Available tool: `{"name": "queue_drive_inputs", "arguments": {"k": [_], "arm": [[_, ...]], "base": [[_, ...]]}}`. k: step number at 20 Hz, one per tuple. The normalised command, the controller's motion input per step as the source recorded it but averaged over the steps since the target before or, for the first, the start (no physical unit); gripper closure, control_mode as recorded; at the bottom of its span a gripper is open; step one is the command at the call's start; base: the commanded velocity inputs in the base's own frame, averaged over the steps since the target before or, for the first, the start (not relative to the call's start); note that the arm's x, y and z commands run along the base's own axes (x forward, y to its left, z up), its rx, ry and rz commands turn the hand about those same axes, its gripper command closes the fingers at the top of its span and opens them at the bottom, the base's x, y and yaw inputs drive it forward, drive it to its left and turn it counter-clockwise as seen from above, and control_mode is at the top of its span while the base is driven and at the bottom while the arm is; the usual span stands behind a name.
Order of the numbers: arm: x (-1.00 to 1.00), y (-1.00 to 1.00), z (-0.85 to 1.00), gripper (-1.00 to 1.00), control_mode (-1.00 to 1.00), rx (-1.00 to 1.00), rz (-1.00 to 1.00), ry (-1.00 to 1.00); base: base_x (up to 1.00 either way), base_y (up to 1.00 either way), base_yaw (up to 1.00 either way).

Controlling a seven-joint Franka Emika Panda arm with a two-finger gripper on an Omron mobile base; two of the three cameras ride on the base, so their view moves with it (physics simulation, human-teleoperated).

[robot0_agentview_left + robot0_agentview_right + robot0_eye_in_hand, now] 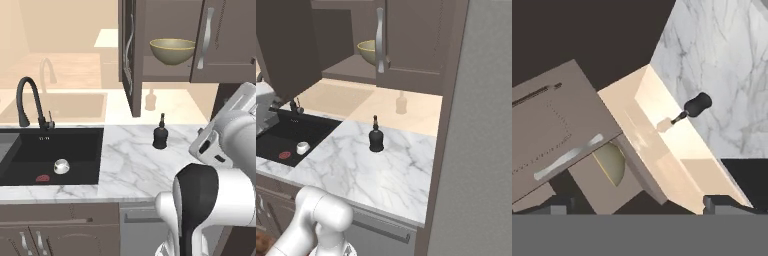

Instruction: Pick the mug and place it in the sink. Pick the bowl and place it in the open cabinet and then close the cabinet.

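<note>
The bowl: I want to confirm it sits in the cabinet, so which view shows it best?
The left base view: the bowl stands whole on the cabinet shelf between the doors. The right base view shows only part behind a door handle; the hand view shows a sliver.

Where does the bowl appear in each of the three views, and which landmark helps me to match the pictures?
Left base view: the bowl is at the top, right of centre, inside the open cabinet.
Right base view: it is at the top, left of centre, half hidden by the right door.
Hand view: a slice of it is at lower left, below the door handle.
Shared landmark: the black bottle on the marble counter.
</note>
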Motion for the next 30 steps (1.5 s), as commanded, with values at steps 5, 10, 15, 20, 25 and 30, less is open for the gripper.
{"name": "queue_drive_inputs", "arguments": {"k": [5,10,15,20,25,30], "arm": [[-0.02,0.77,0.17,-1.0,-1.0,-0.14,0.0,0.05],[0.09,0.45,0.01,-1.0,-1.0,-0.05,0.0,0.05],[0.22,0.31,0.0,-1.0,-1.0,0.0,0.0,0.01],[0.33,0.29,-0.09,-1.0,-1.0,0.0,0.0,0.03],[0.31,0.39,-0.21,-1.0,-1.0,-0.01,0.0,0.0],[0.32,0.35,-0.21,-1.0,-1.0,-0.02,0.0,0.0]], "base": [[0.0,0.0,0.0],[0.0,0.0,0.0],[0.0,0.0,0.0],[0.0,0.0,0.0],[0.0,0.0,0.0],[0.0,0.0,0.0]]}}
